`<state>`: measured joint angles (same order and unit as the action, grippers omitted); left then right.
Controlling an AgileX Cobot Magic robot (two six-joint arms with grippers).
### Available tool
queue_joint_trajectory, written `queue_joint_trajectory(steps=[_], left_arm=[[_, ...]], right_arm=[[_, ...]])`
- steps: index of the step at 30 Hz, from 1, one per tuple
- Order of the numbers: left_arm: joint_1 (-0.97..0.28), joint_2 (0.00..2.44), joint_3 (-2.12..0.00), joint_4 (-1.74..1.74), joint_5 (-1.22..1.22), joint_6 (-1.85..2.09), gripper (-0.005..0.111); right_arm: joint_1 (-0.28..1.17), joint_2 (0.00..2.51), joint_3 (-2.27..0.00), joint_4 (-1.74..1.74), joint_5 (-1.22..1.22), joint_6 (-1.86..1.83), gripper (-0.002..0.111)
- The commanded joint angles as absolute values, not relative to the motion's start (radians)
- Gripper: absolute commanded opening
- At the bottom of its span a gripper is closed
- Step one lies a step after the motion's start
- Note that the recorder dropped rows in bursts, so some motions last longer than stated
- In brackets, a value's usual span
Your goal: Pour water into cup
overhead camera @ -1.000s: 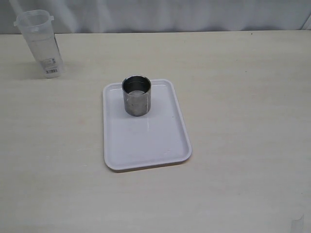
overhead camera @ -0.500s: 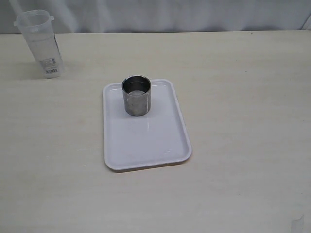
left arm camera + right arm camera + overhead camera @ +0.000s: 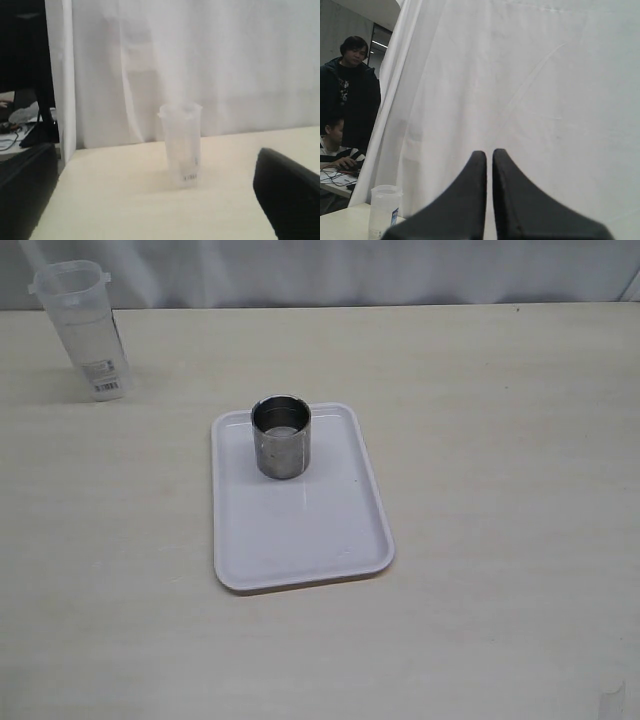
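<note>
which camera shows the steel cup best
The exterior view: the cup stands whole and upright on the white tray, its inside visible. Neither wrist view shows it; both look toward the plastic container and curtain instead.

Counts:
- Short shiny stainless-steel cylindrical cup [image 3: 281, 436]: one.
- White rectangular plastic tray [image 3: 300, 550]: one.
- Tall translucent plastic container [image 3: 83, 330] with a printed label, far left: one.
- Pale wood-grain desk [image 3: 500, 490]: one.
- White curtain [image 3: 350, 270] at the far edge: one.
- Grippers: two. The left gripper [image 3: 156, 150] has two black fingers [image 3: 287, 195] and the right gripper [image 3: 489, 153] has two black fingers [image 3: 470, 200], four in total.
- People, seen past the curtain's edge in the right wrist view: two, a standing person [image 3: 352, 75] and a seated person [image 3: 332, 142].
</note>
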<state>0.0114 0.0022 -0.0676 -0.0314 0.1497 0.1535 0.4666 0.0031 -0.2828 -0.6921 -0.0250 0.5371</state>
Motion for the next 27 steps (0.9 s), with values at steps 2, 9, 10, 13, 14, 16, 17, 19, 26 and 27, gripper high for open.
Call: queue_joint_trajectory(steps=[2, 9, 10, 13, 14, 16, 17, 19, 26, 27], left_arm=[[0.005, 0.000, 0.000, -0.042, 0.142, 0.097, 0.105], [0.005, 0.000, 0.000, -0.038, 0.289, 0.098, 0.105], [0.005, 0.000, 0.000, -0.038, 0.312, 0.098, 0.105], [0.005, 0.000, 0.000, -0.038, 0.312, 0.098, 0.105], [0.005, 0.000, 0.000, -0.038, 0.308, 0.098, 0.105], [0.005, 0.000, 0.000, -0.034, 0.307, 0.098, 0.105], [0.005, 0.000, 0.000, -0.034, 0.307, 0.098, 0.105], [0.005, 0.000, 0.000, -0.016, 0.307, 0.098, 0.105], [0.005, 0.000, 0.000, 0.007, 0.305, 0.098, 0.105], [0.005, 0.000, 0.000, 0.007, 0.305, 0.098, 0.105]], right_arm=[[0.465, 0.000, -0.278, -0.688, -0.018, 0.536, 0.004], [0.465, 0.000, -0.278, -0.688, -0.018, 0.536, 0.004], [0.465, 0.000, -0.278, -0.688, -0.018, 0.536, 0.004], [0.465, 0.000, -0.278, -0.688, -0.018, 0.536, 0.004], [0.465, 0.000, -0.278, -0.688, -0.018, 0.536, 0.004], [0.465, 0.000, -0.278, -0.688, -0.018, 0.538, 0.004], [0.465, 0.000, -0.278, -0.688, -0.018, 0.538, 0.004], [0.465, 0.000, -0.278, -0.688, -0.018, 0.538, 0.004], [0.465, 0.000, -0.278, -0.688, -0.018, 0.538, 0.004], [0.465, 0.000, -0.278, -0.688, -0.018, 0.538, 0.004]])
